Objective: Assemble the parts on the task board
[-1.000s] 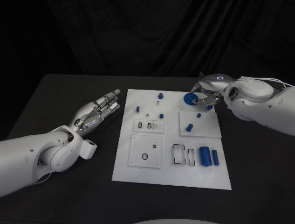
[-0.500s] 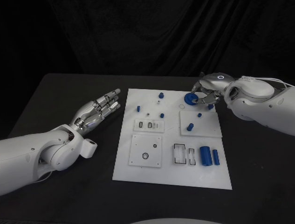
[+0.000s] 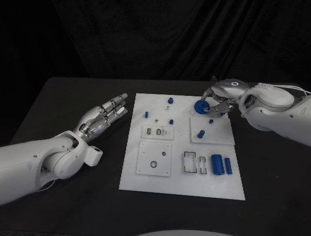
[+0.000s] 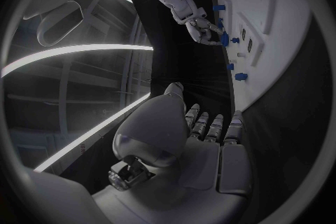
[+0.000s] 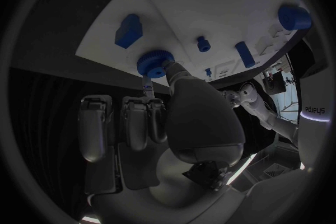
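Right robot hand [image 3: 215, 102] holding a round blue part [image 3: 201, 106] at the task board's [image 3: 180, 184] upper right.
I judge the lift under way; next I must seat it squarely. Count in the head view: one board, about ten blue parts, two arms. Left robot hand [image 3: 107, 112] flat, holding nothing, left of the board over the table [image 3: 56, 98].

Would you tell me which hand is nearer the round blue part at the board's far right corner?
Right: the right hand pinches the round blue part; the left hand hovers beyond the task board.
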{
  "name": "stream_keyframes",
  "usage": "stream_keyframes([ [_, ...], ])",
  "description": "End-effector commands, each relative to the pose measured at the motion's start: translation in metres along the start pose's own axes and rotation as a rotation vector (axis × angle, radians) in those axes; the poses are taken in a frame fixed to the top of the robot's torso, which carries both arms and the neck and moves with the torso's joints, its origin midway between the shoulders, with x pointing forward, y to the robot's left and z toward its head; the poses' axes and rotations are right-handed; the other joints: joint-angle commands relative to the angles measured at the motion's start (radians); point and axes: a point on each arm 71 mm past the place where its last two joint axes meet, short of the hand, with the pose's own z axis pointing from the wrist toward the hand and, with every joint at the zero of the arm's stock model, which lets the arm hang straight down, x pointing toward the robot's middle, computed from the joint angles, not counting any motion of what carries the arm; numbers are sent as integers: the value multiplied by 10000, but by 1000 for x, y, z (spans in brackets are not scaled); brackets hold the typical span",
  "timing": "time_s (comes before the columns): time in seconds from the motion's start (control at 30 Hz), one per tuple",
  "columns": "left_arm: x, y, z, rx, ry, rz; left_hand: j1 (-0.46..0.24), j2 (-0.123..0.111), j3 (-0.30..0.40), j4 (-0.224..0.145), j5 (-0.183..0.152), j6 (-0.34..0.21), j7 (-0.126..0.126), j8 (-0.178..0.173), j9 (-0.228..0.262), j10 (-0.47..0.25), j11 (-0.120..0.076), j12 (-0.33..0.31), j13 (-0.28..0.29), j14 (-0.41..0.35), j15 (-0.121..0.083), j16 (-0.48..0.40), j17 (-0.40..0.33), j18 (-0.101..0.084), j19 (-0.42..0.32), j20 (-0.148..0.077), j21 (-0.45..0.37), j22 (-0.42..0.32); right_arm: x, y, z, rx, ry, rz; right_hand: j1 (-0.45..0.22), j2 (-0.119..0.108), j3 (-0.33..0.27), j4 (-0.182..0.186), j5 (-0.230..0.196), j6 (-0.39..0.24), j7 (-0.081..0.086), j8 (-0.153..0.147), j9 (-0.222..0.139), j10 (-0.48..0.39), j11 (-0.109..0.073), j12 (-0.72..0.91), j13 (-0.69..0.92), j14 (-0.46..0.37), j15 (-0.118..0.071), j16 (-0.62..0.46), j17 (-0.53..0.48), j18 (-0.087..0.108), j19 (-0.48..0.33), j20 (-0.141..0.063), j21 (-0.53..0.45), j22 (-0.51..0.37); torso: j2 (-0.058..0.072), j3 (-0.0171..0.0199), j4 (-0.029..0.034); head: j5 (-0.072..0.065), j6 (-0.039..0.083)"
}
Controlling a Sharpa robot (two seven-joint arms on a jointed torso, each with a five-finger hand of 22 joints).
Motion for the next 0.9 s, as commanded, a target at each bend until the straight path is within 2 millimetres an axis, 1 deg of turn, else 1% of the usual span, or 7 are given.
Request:
stream_keyframes([
  [0.03,1,-8,0,1072,144,-29,109,-4,46,-9,36,0,30,10,4,0,24,40,9,-10,43,-3,2,185,18,83,45,-1,-8,1,-1,73,-337,-65,-61,59,25,-9,69,-45,12,1576,3773,1040,-83,26,2635,1055,-75,29,2633,-186,947,-59,65,2539,-1,6,-2,17,7],
  [0.13,0,-8,0,1063,124,-13,113,-6,52,-8,37,4,17,9,4,7,39,46,12,-11,53,-3,2,186,22,90,49,1,-14,4,-1,10,-462,-63,-88,47,18,6,67,-58,26,1610,3823,1040,-77,26,2635,1055,-74,29,2633,-191,957,-60,79,2547,-3,3,0,19,-5],
  [0.3,0,-8,0,1043,124,-11,113,-6,52,-8,37,4,17,9,4,7,39,46,12,-11,53,-3,2,186,22,90,49,1,-25,11,0,-135,-691,-66,-127,33,12,32,69,-107,48,1626,3871,1040,-64,26,2635,1055,-70,29,2633,-195,966,-59,92,2555,-3,-13,0,34,-6],
  [0.47,1,-8,0,1036,122,-7,113,-6,55,-5,36,-7,3,7,3,9,56,48,12,-8,62,-2,2,186,25,99,52,2,-30,19,4,-311,-763,-78,-149,33,11,49,70,-126,54,1632,3892,1040,-59,26,2635,1055,-68,29,2633,-198,973,-57,102,2561,-2,-15,4,20,-12],
  [0.63,1,-8,1,1051,85,30,113,-7,57,-2,36,7,-3,8,5,12,61,51,14,-23,65,-7,-2,186,15,102,42,-3,-32,30,11,-505,-625,-109,-151,35,12,51,71,-129,56,1633,3896,1040,-58,26,2635,1055,-68,29,2633,-194,964,-57,88,2553,1,-5,5,-5,-23],
  [0.73,2,-8,1,1061,69,47,112,-4,61,2,41,12,-7,9,5,13,67,52,14,-35,59,-11,-7,184,-4,102,26,-10,-32,37,18,-649,-536,-143,-136,36,25,41,76,-152,71,1633,3912,1040,-52,26,2635,1055,-65,29,2633,-196,969,-56,95,2558,3,1,17,-3,-58],
  [0.9,3,-8,1,1064,83,37,112,0,64,4,43,9,-8,9,5,14,70,53,14,-37,56,-12,-7,184,-9,102,22,-12,-34,50,29,-908,-428,-209,-118,45,43,30,80,-175,79,1634,3929,1040,-45,26,2635,1055,-62,29,2633,-196,969,-54,94,2557,9,3,30,-20,-37],
])
